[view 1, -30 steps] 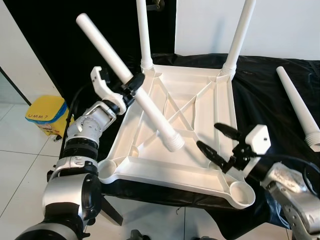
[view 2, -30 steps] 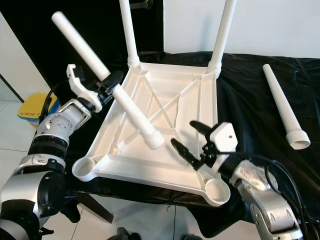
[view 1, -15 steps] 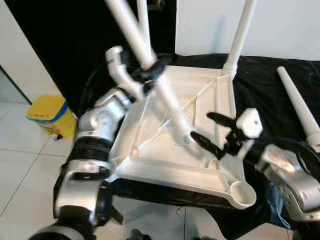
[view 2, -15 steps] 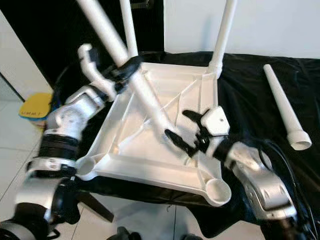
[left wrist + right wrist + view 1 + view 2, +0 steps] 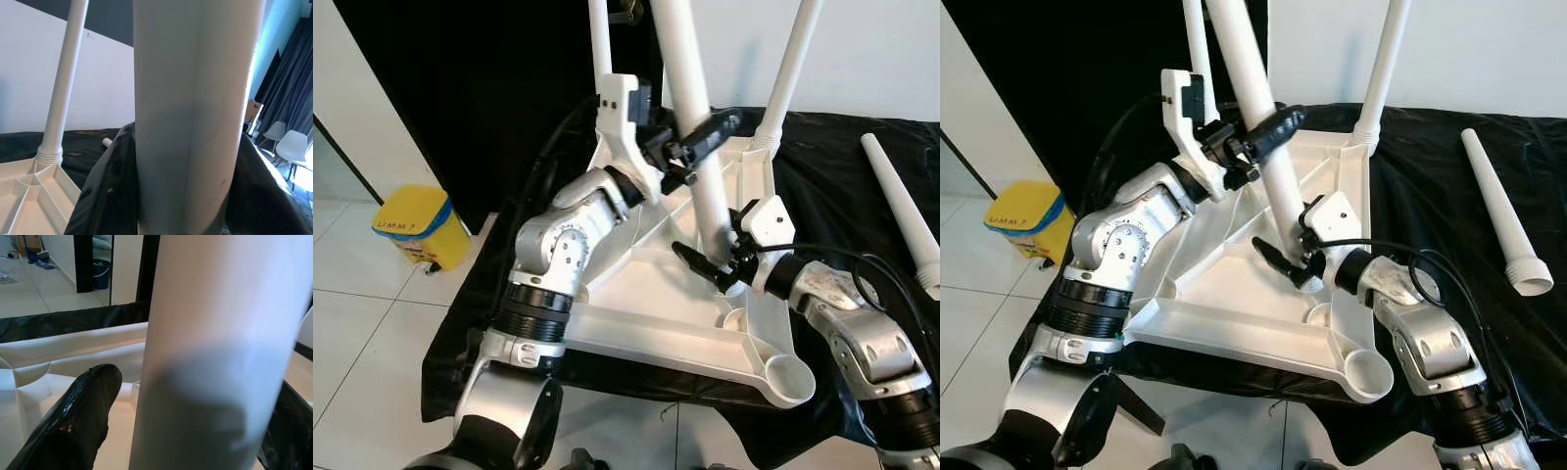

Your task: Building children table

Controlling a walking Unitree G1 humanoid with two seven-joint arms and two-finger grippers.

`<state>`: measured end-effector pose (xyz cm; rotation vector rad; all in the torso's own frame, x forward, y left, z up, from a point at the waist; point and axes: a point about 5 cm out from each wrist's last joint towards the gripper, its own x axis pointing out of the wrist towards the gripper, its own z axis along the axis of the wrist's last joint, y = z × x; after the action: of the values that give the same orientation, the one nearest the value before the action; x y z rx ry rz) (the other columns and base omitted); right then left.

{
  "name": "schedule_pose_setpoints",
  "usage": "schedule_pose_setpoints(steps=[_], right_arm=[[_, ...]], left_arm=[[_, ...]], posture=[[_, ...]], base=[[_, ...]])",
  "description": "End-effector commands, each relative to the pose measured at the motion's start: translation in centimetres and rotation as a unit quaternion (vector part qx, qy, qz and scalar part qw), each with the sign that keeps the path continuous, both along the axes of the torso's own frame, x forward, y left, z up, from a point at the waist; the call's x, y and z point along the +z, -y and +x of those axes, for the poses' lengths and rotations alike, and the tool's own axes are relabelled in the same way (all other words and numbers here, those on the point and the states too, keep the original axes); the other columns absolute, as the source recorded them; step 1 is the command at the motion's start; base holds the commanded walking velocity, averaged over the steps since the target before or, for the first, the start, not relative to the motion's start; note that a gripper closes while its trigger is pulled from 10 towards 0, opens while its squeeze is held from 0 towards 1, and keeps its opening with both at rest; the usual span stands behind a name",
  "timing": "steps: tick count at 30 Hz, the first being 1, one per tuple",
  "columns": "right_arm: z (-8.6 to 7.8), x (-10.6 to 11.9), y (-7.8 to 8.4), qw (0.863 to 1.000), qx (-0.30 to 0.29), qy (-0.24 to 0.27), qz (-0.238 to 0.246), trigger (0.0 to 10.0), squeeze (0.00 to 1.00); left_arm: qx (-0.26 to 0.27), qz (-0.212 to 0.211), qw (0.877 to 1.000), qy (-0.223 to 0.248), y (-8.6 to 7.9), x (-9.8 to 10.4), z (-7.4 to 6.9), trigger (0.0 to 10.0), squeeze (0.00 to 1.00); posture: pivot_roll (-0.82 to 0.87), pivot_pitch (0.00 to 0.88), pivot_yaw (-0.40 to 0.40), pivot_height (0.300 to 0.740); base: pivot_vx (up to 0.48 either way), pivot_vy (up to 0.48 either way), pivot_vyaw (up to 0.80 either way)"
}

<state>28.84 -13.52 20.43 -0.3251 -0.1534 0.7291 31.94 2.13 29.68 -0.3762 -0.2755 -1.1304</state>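
Note:
The white table top (image 5: 646, 304) lies upside down on black cloth, with two legs (image 5: 790, 69) standing in its far corners. My left gripper (image 5: 700, 137) is shut on a third white leg (image 5: 680, 59) and holds it nearly upright over the right half of the underside. That leg's lower end hangs just above the ribs. My right gripper (image 5: 713, 264) sits at that lower end, one black finger (image 5: 73, 421) on each side of the leg, open, with a small gap on one side. A fourth leg (image 5: 906, 215) lies loose on the cloth at the right.
The near right corner socket (image 5: 790, 377) stands open. A yellow bin (image 5: 411, 225) sits on the tiled floor to the left. Black cloth (image 5: 842, 176) covers the support under the table top; a white wall rises behind.
The left gripper has swung the leg from a slant to nearly upright and carried it rightward. The right gripper has moved in from the near edge to straddle the leg's lower end.

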Motion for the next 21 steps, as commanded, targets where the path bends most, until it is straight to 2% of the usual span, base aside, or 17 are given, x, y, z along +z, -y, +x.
schedule_pose_setpoints(steps=[1,8,9,10,11,21], right_arm=[[0.1,-0.1,-0.2,1.000,0.002,0.001,-0.005,10.0,0.00],[0.7,-0.2,-0.4,1.000,-0.011,0.002,-0.007,10.0,0.00],[0.9,-0.2,-0.5,1.000,-0.013,0.004,-0.007,8.7,0.00],[0.9,-0.2,-0.5,1.000,-0.013,0.004,-0.007,8.7,0.00],[1.0,-0.2,-0.5,1.000,-0.016,0.008,-0.007,0.0,0.00],[1.2,-0.5,-0.5,0.999,-0.030,0.000,0.012,0.0,0.00]], left_arm=[[-0.001,0.008,1.000,0.006,0.2,0.1,-0.4,10.0,0.00],[-0.012,0.009,1.000,0.018,1.1,0.5,-1.2,10.0,0.00],[-0.015,0.010,1.000,0.021,1.3,0.6,-1.4,10.0,0.00],[-0.015,0.010,1.000,0.021,1.3,0.6,-1.4,10.0,0.00],[-0.016,0.011,1.000,0.023,1.4,0.6,-1.5,10.0,0.00],[-0.021,0.012,0.999,0.026,2.2,0.7,-2.2,10.0,0.00]], posture=[[-0.19,0.035,0.029,0.740],[-0.18,0.036,0.026,0.740],[-0.18,0.037,0.026,0.740],[-0.18,0.037,0.026,0.740],[-0.18,0.036,0.026,0.740],[-0.19,0.047,0.030,0.740]], base=[[0.000,0.000,0.00],[0.000,0.000,0.00],[0.000,0.000,0.00],[0.000,0.000,0.00],[0.000,0.000,0.00],[0.000,0.000,0.00]])
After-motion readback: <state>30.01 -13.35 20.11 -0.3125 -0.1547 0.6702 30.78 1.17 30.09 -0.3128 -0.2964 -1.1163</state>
